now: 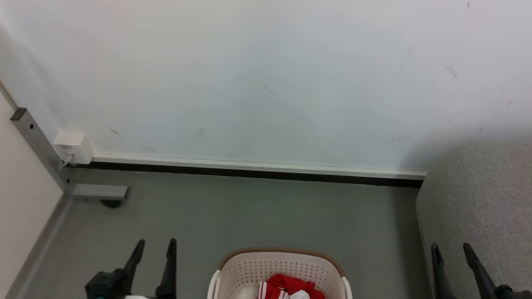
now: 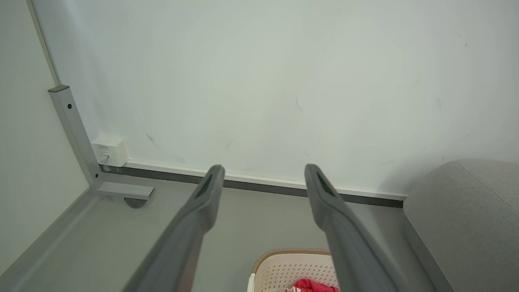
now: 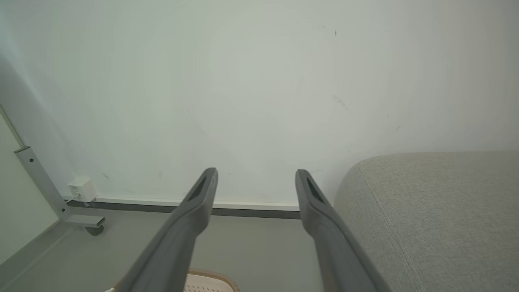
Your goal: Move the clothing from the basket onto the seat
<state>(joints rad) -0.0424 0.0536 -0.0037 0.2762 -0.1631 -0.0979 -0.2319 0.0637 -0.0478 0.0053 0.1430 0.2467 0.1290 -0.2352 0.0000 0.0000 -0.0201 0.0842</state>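
Note:
The cream basket (image 1: pixel 249 270) with its brown rim stands on the grey floor at the bottom centre of the head view, and red clothing (image 1: pixel 291 286) with white trim lies inside it. The grey seat (image 1: pixel 490 199) fills the right side. My left gripper (image 1: pixel 157 245) is open to the left of the basket, nothing between its fingers. My right gripper (image 1: pixel 451 249) is open to the right, in front of the seat's edge. The left wrist view looks past the open left gripper (image 2: pixel 263 170) to the basket (image 2: pixel 284 267), clothing (image 2: pixel 312 285) and seat (image 2: pixel 466 211). Past the open right gripper (image 3: pixel 256 174) lie the seat (image 3: pixel 438 219) and basket rim (image 3: pixel 211 280).
A white wall (image 1: pixel 266 83) with a dark baseboard stands straight ahead. A grey metal post (image 1: pixel 37 145) with a foot and caster (image 1: pixel 110 202) sits in the left corner beside a white wall box (image 1: pixel 75 147). Open grey floor (image 1: pixel 257 211) lies between wall and basket.

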